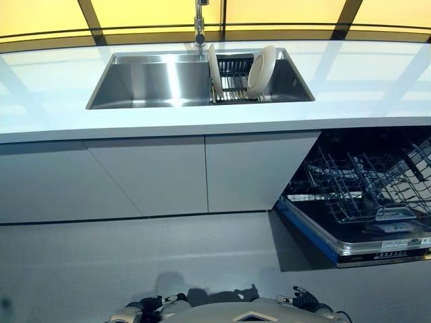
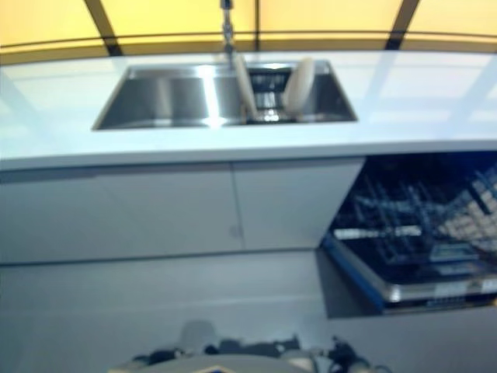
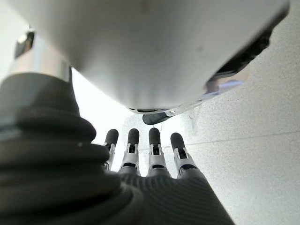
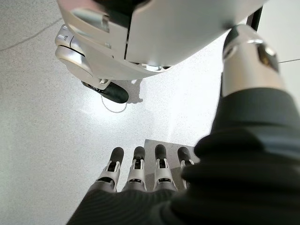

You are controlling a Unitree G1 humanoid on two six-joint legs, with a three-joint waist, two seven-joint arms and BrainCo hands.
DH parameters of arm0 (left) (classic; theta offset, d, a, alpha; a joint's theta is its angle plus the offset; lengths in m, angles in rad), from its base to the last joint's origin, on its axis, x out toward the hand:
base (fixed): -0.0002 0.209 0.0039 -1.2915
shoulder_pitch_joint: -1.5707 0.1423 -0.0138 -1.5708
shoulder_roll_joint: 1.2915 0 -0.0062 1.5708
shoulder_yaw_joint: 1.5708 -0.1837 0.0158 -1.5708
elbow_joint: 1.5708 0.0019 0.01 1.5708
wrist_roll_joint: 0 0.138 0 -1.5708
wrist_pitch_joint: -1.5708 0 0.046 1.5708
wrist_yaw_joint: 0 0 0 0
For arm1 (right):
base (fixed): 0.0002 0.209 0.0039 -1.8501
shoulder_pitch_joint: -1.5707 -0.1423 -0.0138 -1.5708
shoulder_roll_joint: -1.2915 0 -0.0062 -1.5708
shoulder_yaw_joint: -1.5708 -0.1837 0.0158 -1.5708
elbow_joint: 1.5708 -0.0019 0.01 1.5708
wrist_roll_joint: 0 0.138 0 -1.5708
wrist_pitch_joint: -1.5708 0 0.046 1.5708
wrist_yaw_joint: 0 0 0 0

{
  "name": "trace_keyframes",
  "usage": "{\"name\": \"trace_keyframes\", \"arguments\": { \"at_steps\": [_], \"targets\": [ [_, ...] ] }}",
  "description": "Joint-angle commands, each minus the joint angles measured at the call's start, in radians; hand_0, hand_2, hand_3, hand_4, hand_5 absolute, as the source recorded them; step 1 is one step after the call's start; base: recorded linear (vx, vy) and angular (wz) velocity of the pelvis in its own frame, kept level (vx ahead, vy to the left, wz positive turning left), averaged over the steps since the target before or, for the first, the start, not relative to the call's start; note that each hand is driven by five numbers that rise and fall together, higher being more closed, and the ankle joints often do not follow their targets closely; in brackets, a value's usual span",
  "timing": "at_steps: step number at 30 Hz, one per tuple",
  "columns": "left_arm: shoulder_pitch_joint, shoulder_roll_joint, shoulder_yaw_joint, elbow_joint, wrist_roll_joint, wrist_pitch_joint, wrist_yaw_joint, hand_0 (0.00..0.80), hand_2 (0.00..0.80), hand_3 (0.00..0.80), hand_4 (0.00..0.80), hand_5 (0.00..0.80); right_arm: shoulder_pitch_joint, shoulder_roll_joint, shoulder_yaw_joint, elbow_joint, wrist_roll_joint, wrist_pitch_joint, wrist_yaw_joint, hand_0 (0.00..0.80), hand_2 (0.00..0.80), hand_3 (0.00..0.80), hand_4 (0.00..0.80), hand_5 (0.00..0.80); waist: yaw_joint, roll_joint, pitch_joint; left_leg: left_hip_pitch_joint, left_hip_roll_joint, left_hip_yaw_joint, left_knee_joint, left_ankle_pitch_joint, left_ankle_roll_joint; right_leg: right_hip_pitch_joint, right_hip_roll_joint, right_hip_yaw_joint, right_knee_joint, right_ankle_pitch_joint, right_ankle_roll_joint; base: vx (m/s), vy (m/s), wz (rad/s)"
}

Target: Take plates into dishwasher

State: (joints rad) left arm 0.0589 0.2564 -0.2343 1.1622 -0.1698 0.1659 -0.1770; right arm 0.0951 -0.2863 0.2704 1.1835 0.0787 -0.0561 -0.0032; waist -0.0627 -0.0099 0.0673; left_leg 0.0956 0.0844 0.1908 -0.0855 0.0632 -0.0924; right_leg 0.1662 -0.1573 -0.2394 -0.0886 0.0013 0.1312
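Note:
Two white plates stand on edge in a dark rack [image 1: 234, 82] inside the steel sink [image 1: 148, 84]: a thin one [image 1: 215, 68] on the left and a rounder one [image 1: 262, 70] on the right. The dishwasher [image 1: 367, 195] stands open at the lower right, its door down and its wire rack pulled out with no plates showing in it. Both hands hang low by my sides, far from the sink. My left hand [image 3: 150, 161] has straight fingers and holds nothing. My right hand [image 4: 140, 176] is the same, fingers straight over the floor.
A pale countertop [image 1: 54, 87] runs across the view with a tap [image 1: 200, 27] behind the sink. Grey cabinet fronts [image 1: 155, 171] stand below it. Grey floor [image 1: 168, 256] lies between me and the cabinets. The lowered dishwasher door [image 1: 316, 235] juts out into the floor space.

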Motion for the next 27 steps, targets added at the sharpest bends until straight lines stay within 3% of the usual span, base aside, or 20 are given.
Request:
{"name": "trace_keyframes", "arguments": {
  "at_steps": [1,27],
  "targets": [
    [-0.069,-0.003,-0.006,0.037,-0.002,0.012,0.004,0.0,0.0,0.0,0.0,0.0,-0.073,0.001,0.008,0.042,0.0,-0.024,-0.002,0.0,0.0,0.0,0.0,0.0,0.02,0.012,0.026,0.031,-0.044,-0.02,0.036,-0.103,0.06,-0.053,0.066,-0.019,0.031,-0.004,-0.028,0.0,0.0,0.0],
    [-0.069,-0.006,-0.002,0.001,-0.02,0.052,-0.003,0.0,0.0,0.0,0.0,0.0,-0.085,0.003,0.018,0.024,0.0,-0.006,-0.005,0.0,0.0,0.0,0.0,0.0,0.041,0.012,0.036,0.02,-0.051,-0.045,0.036,-0.098,0.065,-0.059,0.047,-0.027,0.038,0.001,-0.02,0.002,0.005,0.03]
  ]
}}
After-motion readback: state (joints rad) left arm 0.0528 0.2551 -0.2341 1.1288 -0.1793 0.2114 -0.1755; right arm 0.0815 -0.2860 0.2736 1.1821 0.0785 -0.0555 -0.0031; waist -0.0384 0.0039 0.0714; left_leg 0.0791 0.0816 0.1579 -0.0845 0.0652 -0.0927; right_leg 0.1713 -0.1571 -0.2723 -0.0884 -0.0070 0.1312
